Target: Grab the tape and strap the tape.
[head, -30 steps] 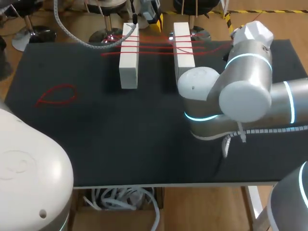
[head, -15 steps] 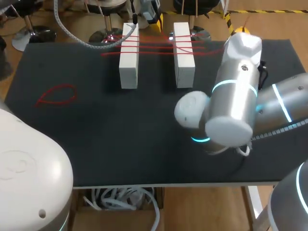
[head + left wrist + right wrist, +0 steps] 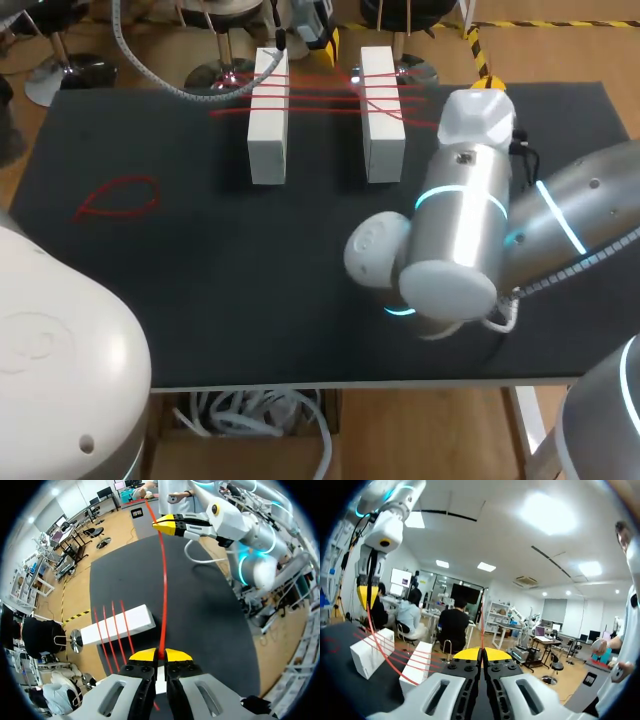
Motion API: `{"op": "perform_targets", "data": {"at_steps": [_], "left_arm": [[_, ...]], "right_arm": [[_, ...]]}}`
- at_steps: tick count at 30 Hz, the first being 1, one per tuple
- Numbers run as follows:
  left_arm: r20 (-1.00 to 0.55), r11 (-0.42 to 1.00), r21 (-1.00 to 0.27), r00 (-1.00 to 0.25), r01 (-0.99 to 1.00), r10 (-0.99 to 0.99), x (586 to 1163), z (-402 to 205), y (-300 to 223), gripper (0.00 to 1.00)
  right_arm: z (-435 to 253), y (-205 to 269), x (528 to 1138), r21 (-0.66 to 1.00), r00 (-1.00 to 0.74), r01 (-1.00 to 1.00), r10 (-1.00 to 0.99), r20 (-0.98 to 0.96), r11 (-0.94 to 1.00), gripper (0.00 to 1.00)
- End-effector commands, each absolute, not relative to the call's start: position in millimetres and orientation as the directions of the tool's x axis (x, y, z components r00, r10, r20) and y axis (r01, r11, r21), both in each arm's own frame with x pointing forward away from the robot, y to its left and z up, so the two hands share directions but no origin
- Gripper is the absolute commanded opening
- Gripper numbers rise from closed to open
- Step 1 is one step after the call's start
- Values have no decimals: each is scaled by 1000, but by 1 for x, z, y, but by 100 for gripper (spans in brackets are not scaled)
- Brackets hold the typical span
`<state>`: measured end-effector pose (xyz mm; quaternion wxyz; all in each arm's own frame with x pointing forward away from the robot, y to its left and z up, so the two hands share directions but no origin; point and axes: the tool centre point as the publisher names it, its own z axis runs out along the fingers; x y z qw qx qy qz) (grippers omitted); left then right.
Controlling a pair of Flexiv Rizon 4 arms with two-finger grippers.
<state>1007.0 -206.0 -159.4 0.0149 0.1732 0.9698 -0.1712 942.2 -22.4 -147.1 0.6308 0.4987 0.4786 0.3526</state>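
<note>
Swinging over the last second, the right arm (image 3: 460, 230) has brought its wrist in toward the blocks (image 3: 268, 130) and dropped its elbow toward the near edge of the table (image 3: 200, 300); the blocks and the loose loop (image 3: 120, 195) lie where they were. The left gripper (image 3: 161, 655) is pinched narrow on the red tape (image 3: 163, 590), both yellow tips touching it. Just beside its fingers lies one white block, crossed by several red strands. From the pinch the tape runs straight ahead, clear of the black top, to the right gripper (image 3: 172, 525), which holds the far end well ahead and at about the same height. In its own view the right gripper is likewise closed tight on the tape, a red line rising from between its tips. Ahead of it and off to one side stand both blocks, with strands stretched across the pair. Beyond them hangs the left gripper, tape curving down from it past the blocks. The loop lies alone on the table, well apart from both grippers.
</note>
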Motion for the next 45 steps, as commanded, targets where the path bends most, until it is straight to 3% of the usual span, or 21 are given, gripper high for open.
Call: {"op": "perform_targets", "data": {"at_steps": [1,15,19,23,29,37,45], "left_arm": [[-85,883,-323,-940,340,331,1007,-158,-206,0],[-85,883,-323,-940,340,331,1007,-158,-206,0],[-85,883,-323,-940,340,331,1007,-158,-206,0],[-85,883,-323,-940,340,331,1007,-158,-206,0],[-85,883,-323,-940,340,331,1007,-158,-206,0],[-85,883,-323,-940,340,331,1007,-158,-206,0],[-85,883,-323,-940,340,331,1007,-158,-206,0]], "right_arm": [[-127,-18,942,955,287,185,917,-276,230,0],[-127,-18,942,955,287,185,917,-276,230,0],[-129,-11,940,931,345,-10,875,-339,364,0],[-132,-5,942,846,414,-189,822,-391,498,0],[-146,7,946,676,472,-300,721,-508,673,0],[-150,28,944,502,451,-278,573,-684,819,0],[-148,47,943,414,485,-248,482,-730,876,0]]}}
